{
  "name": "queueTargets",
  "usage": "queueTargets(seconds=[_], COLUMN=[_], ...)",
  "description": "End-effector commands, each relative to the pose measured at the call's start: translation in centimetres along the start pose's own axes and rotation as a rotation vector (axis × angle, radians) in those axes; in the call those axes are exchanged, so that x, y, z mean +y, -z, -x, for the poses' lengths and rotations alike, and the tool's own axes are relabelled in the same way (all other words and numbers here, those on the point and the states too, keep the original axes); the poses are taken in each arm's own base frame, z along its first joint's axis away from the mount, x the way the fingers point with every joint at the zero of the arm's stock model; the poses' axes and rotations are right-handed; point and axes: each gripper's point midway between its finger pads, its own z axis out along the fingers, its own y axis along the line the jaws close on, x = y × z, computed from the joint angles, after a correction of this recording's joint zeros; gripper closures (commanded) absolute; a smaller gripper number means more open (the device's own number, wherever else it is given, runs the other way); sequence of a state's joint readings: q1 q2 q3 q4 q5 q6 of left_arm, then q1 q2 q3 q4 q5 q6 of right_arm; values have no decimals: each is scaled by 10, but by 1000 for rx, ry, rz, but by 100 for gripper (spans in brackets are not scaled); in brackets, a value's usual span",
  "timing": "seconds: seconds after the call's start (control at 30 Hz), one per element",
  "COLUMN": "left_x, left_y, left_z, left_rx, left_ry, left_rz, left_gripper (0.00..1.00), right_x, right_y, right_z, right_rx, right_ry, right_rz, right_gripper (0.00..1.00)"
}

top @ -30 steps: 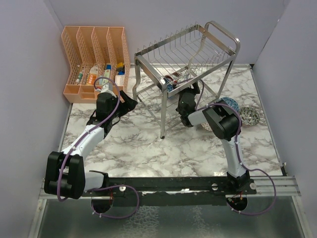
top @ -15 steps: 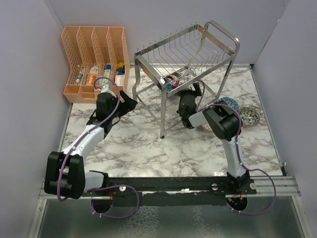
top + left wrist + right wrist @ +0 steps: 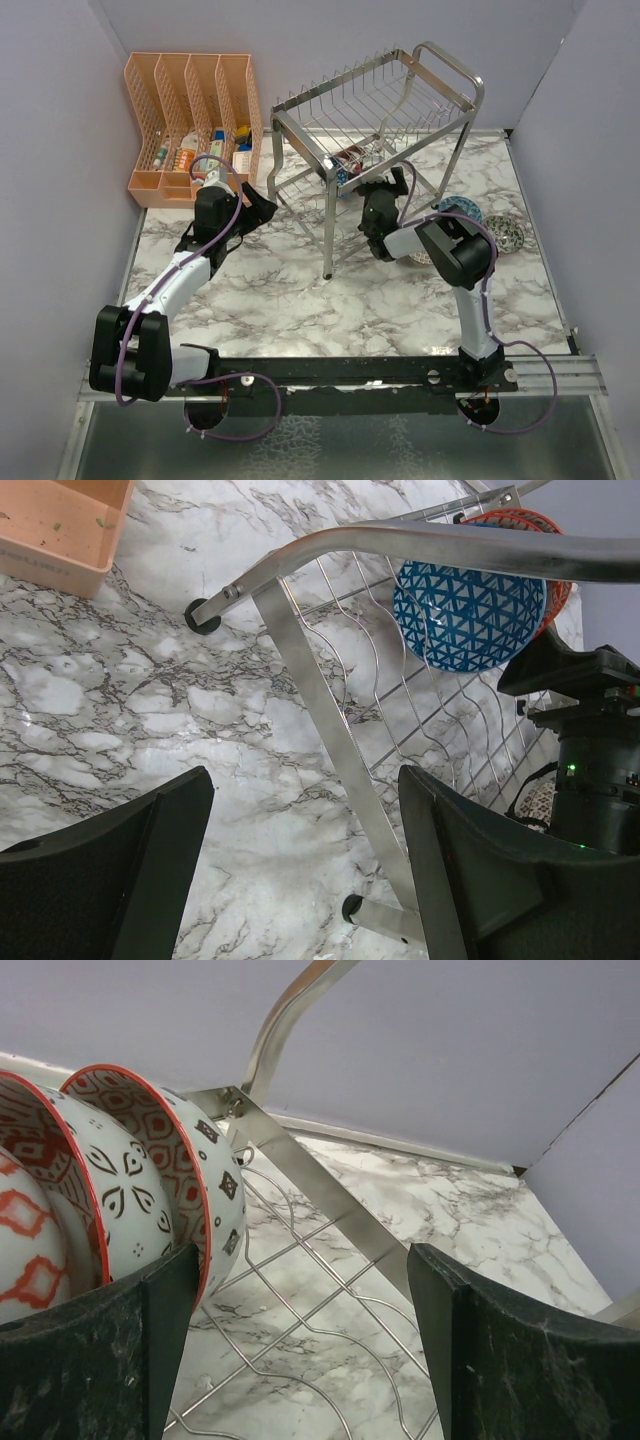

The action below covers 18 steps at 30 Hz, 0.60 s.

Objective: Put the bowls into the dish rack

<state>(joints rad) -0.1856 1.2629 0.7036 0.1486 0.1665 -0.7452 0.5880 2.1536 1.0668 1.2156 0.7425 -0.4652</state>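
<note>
The silver wire dish rack stands at the back centre. Several bowls stand on edge in its lower tier. In the right wrist view, red-rimmed patterned bowls lean in the wire slots at the left. My right gripper is open and empty over the lower tier wires, its left finger next to the nearest bowl. In the left wrist view a blue bowl and a red bowl show in the rack. My left gripper is open and empty beside the rack's leg.
A teal bowl and a greyish bowl lie on the marble table right of the rack, and another bowl shows partly under my right arm. The orange slotted organiser stands at the back left.
My right arm's elbow has shifted a little to the right, and the gripper has stayed in the lower tier. The left arm has not moved.
</note>
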Motion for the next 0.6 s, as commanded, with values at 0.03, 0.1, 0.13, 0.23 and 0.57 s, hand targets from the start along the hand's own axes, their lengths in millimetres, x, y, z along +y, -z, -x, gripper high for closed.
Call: queueTargets(seconds=[0.03,0.1,0.13,0.23,0.57], left_x=[-2,-2,-2,-3,-5], left_y=[1,1,2,3,6], left_z=[3,3,3,5,7], left_rx=[-20,-20,-21,-26,-33], left_ry=[-9,-7,-7,-9,-12], left_rz=[-15,-16,-17,-19,-19], left_gripper=[23,23,23,23,23], right_x=[-10,-13,-13,-14,-10], right_y=[9,11,12,16,37], right_z=[13,15,16,20,25], right_rx=[7,9,10,15,109], right_ry=[-36,-39,-39,-43,-97], right_rz=[9,13,18,46,195], right_gripper=[16,17,17,17,18])
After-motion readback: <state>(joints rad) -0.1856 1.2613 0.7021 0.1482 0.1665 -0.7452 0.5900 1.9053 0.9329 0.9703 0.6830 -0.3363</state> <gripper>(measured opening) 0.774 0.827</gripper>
